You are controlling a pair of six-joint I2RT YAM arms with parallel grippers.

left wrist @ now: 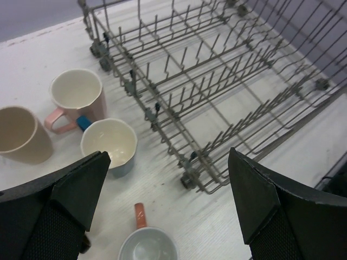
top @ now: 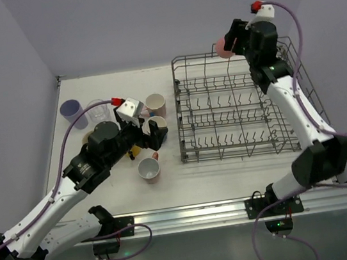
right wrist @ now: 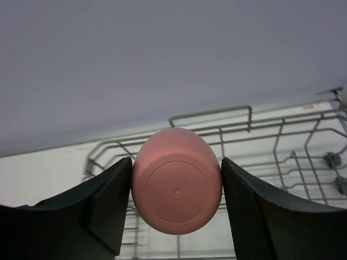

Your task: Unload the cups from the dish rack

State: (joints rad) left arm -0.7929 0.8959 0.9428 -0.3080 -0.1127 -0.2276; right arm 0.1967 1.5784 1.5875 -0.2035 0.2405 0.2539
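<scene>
The grey wire dish rack stands at the right of the table and holds no cups that I can see. My right gripper is shut on a salmon pink cup, held in the air over the rack's far left edge, base towards the wrist camera. My left gripper is open and empty, high over the table left of the rack. Beneath it are a grey cup with an orange handle, a cream cup, a pink-handled mug and a beige cup.
More cups stand on the table's left: a lavender cup, a clear tumbler, a yellow cup. Walls close the back and sides. A metal rail runs along the near edge.
</scene>
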